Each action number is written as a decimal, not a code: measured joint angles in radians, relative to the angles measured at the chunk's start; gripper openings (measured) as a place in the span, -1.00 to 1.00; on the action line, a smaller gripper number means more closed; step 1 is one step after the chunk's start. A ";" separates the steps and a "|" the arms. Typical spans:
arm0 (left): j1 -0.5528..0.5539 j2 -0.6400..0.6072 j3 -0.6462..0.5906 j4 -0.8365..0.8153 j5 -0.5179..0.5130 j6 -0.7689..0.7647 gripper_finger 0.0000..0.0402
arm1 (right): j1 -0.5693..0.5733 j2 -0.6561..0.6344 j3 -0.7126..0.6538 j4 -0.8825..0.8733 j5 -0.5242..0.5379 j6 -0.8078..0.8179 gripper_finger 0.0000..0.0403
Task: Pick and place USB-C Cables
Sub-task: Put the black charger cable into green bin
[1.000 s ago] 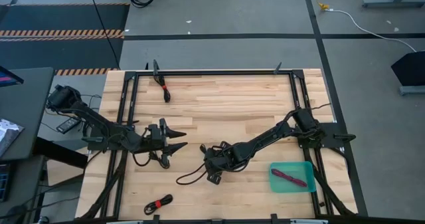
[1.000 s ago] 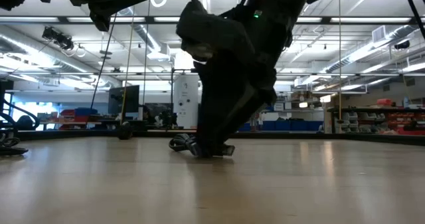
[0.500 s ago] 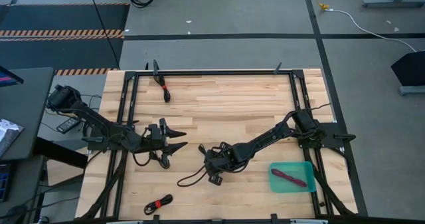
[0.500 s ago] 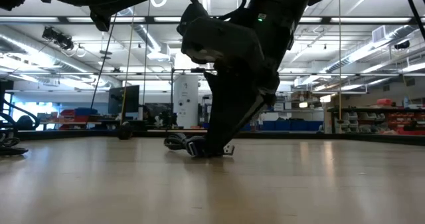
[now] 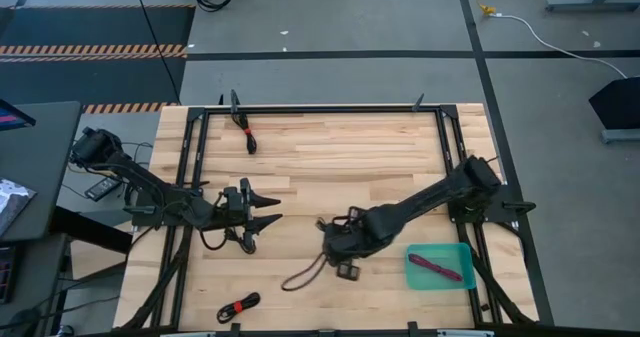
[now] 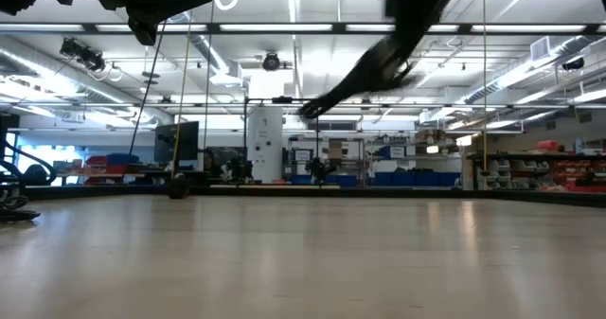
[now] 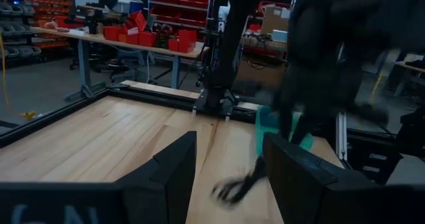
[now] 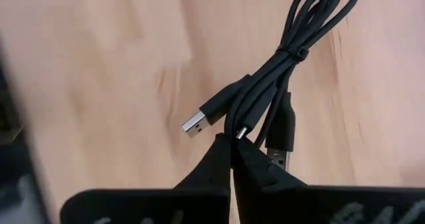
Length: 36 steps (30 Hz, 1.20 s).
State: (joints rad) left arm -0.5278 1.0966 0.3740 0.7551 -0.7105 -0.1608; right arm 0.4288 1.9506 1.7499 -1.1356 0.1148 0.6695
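Pale butcher-block planks make up the table (image 5: pixel 330 167), framed by black rails, with a workshop of shelves and red bins beyond. Right gripper (image 8: pixel 231 151) sits near the table's centre, toward five o'clock, its fingers pressed together on a black USB-C cable (image 8: pixel 292 64) just by the plugs; the looped end trails toward seven o'clock over the wood. At four o'clock lies the teal tray (image 5: pixel 415 276), holding a maroon cable (image 5: pixel 436 267). Left gripper (image 5: pixel 270 210) waits at nine o'clock with its fingers spread and nothing between them. Another black cable with red tie (image 5: pixel 238 307) rests at seven o'clock, and one more (image 5: pixel 249 137) at eleven o'clock near the rail.
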 joint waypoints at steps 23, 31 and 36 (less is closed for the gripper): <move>-0.005 -0.001 0.000 -0.020 0.001 0.000 -0.10 | 0.529 -0.139 -0.037 -0.436 -0.193 0.185 -0.97; -0.005 -0.001 0.000 -0.021 0.001 0.000 -0.10 | 0.588 -0.142 -0.192 -0.430 -0.278 0.218 -0.96; -0.005 -0.001 0.000 -0.021 0.001 0.000 -0.10 | 0.596 -0.142 -0.273 -0.390 -0.315 0.194 -0.96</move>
State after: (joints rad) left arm -0.5323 1.0958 0.3737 0.7345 -0.7097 -0.1604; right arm 1.0247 1.8084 1.4764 -1.5253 -0.2004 0.8633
